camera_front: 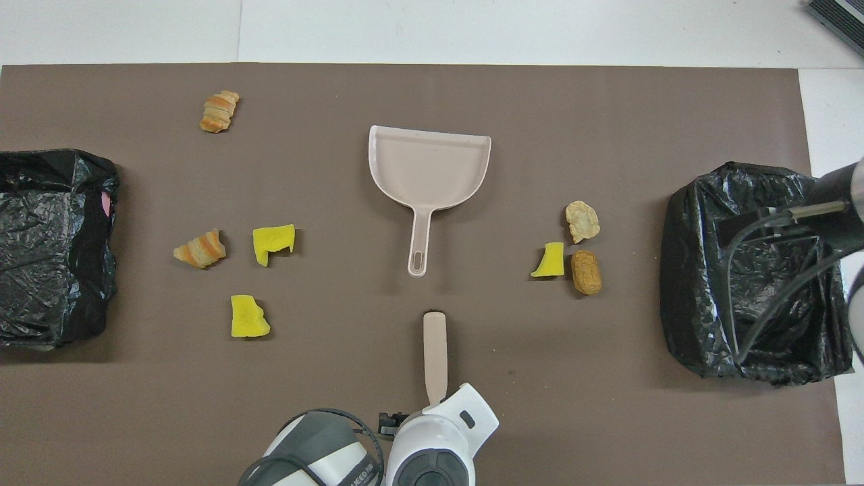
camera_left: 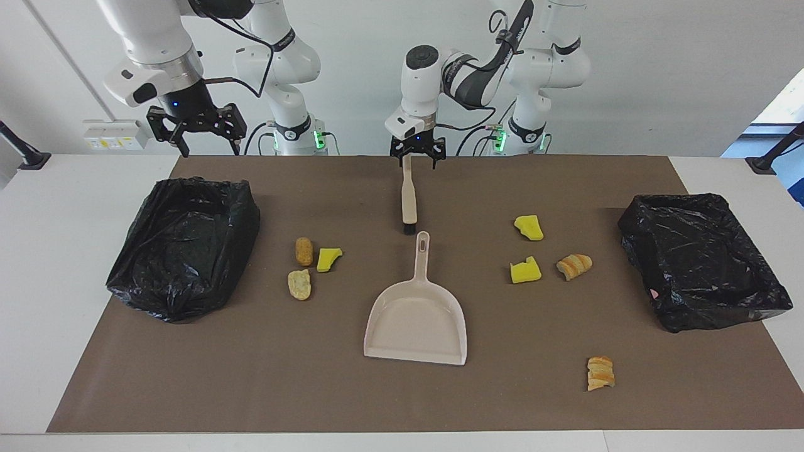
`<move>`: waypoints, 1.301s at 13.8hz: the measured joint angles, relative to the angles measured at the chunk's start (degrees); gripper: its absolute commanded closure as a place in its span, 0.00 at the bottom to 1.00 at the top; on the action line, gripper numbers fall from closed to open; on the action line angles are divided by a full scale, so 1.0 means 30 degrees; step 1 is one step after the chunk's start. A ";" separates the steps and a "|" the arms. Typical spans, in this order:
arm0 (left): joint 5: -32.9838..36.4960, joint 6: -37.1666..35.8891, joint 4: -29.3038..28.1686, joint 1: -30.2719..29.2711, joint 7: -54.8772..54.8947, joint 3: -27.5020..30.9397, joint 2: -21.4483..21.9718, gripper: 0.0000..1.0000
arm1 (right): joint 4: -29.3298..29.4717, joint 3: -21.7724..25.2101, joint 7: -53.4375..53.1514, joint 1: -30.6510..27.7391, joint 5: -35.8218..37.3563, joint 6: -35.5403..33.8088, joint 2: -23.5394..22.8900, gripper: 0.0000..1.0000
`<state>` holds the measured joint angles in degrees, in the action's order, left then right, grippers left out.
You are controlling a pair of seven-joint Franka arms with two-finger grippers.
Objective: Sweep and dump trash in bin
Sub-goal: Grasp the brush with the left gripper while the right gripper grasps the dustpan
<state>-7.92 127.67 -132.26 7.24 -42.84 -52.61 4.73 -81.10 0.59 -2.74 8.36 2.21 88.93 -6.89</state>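
Several trash scraps lie on the brown mat: yellow sponge chunks (camera_left: 528,227) (camera_left: 525,270) (camera_left: 328,258) and bread pieces (camera_left: 573,265) (camera_left: 600,372) (camera_left: 304,250) (camera_left: 299,284). The beige brush (camera_left: 408,194) (camera_front: 435,354) lies nearest the robots, bristles toward the dustpan (camera_left: 418,314) (camera_front: 428,165). My left gripper (camera_left: 416,162) is low over the end of the brush handle, open, a finger on each side of it. In the overhead view the arm's wrist hides it. My right gripper (camera_left: 200,141) hangs open and holds nothing, high over the bin at its end.
Two bins lined with black bags stand on the mat, one at the right arm's end (camera_left: 182,245) (camera_front: 749,270) and one at the left arm's end (camera_left: 703,260) (camera_front: 54,243). The right arm's cables hang over its bin in the overhead view.
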 measured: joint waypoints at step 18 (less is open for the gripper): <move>0.0023 -0.1588 0.0210 -0.0042 -0.0070 0.0049 -0.0829 1.00 | 0.2500 -0.0904 -0.8066 0.3287 -0.2723 0.2784 -0.5684 0.00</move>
<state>-7.85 122.91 -131.63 7.11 -43.05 -52.46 2.24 -73.60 -2.12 -26.93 18.22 -5.96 97.28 -23.94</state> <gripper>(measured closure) 0.740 0.000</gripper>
